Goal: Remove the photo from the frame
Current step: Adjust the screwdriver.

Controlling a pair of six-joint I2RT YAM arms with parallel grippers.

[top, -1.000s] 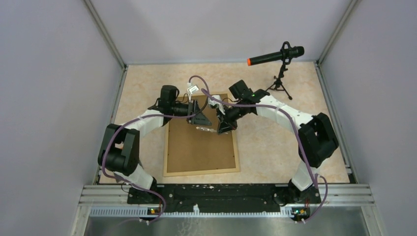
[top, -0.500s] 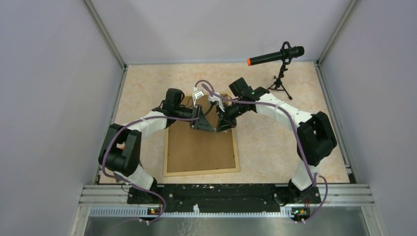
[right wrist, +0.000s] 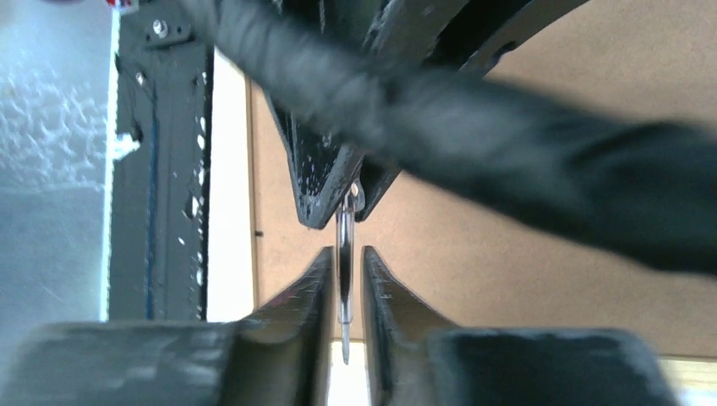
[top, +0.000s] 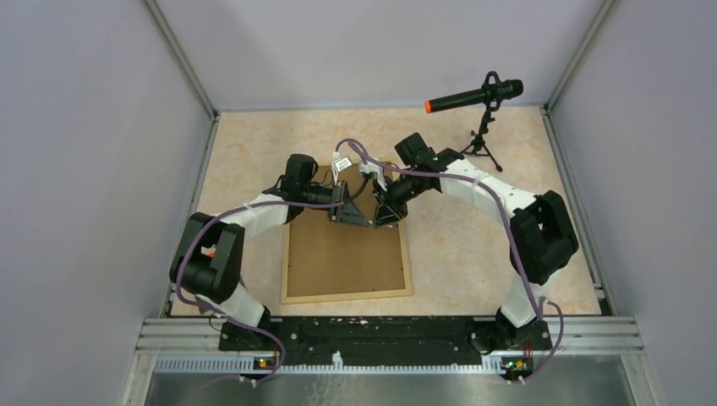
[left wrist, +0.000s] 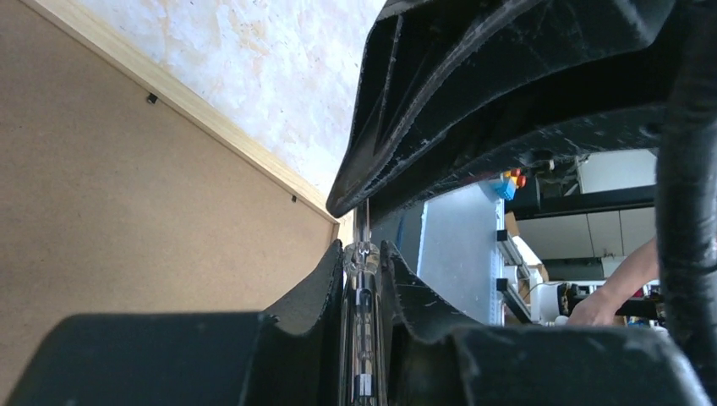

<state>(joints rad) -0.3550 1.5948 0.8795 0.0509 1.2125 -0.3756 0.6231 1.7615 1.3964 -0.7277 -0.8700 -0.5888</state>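
Note:
The frame (top: 347, 296) lies face down on the table, its brown backing board (top: 342, 254) up; the board also shows in the left wrist view (left wrist: 127, 194) and the right wrist view (right wrist: 507, 279). The photo is hidden under the board. My left gripper (top: 362, 216) and right gripper (top: 380, 216) meet tip to tip above the frame's far half. The left gripper (left wrist: 362, 249) is shut on a thin shiny tool (left wrist: 363, 338). The tool's metal tip (right wrist: 345, 279) hangs between the fingers of the right gripper (right wrist: 345, 254), which stand narrowly apart on either side of it.
A microphone (top: 473, 97) with an orange tip stands on a small tripod (top: 482, 144) at the back right. Grey walls close in the table on three sides. A black rail (top: 372, 334) runs along the near edge.
The left gripper has moved a little toward me, up to the right gripper's tip. The shiny tool seen just below them a second ago is now hidden between them.

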